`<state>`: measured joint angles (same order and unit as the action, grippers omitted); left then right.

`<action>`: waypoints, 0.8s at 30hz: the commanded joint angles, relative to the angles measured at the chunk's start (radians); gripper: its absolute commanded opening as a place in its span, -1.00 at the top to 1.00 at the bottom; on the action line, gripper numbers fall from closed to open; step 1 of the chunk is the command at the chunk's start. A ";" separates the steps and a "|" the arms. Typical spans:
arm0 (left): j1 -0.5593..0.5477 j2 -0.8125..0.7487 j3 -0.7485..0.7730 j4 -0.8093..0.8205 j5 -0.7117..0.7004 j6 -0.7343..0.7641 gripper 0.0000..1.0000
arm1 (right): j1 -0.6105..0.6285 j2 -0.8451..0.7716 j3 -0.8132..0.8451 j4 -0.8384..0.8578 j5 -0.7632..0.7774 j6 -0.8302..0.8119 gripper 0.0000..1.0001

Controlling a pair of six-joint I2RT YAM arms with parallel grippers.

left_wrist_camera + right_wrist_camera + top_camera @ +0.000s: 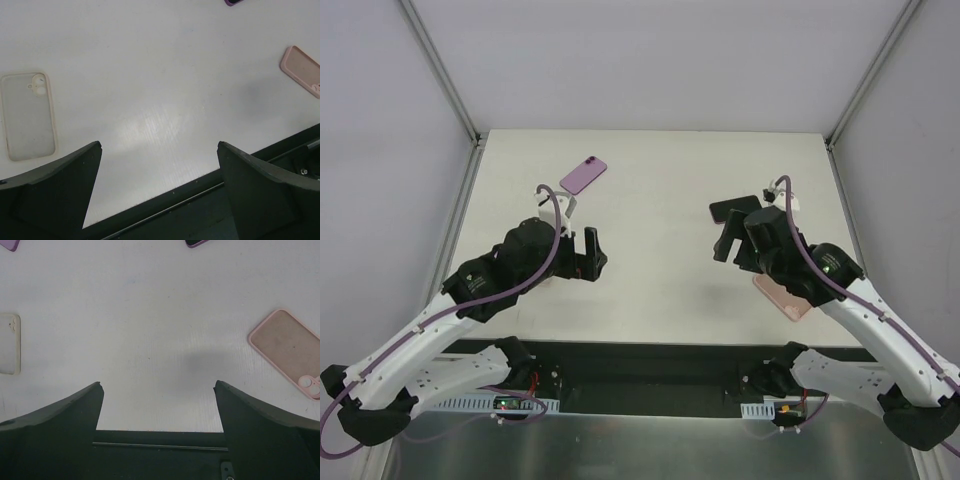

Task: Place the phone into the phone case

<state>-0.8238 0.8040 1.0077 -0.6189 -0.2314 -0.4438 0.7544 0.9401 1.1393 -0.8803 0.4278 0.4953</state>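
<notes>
With the left tool (582,255) and right tool (732,240) both wide open and empty, the purple phone (583,174) lying far left on the desk (660,300) is best gripped squarely across its long edges.

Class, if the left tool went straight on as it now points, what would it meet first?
Probably bare table; the left tool aims between the clear phone case and the pink phone case.
</notes>
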 commanded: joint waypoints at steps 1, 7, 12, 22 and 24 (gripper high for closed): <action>-0.001 0.004 -0.014 0.011 -0.066 0.060 -0.98 | 0.002 0.032 0.053 0.001 0.020 0.022 -0.92; -0.003 0.034 -0.049 0.011 -0.127 0.115 -0.98 | -0.004 0.144 0.108 -0.051 0.184 0.060 -0.92; -0.001 0.044 -0.112 0.011 -0.203 0.140 -0.98 | -0.180 0.313 0.238 -0.052 0.159 0.055 -0.92; -0.001 0.017 -0.161 0.010 -0.249 0.142 -0.94 | -0.452 0.796 0.518 -0.068 0.160 0.296 -0.98; -0.001 -0.003 -0.162 0.012 -0.244 0.134 -0.94 | -0.475 0.894 0.569 -0.104 0.180 0.382 -0.98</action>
<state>-0.8238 0.8398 0.8452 -0.6170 -0.4381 -0.3229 0.3271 1.7054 1.5864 -0.9127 0.5774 0.6937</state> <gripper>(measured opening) 0.973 0.987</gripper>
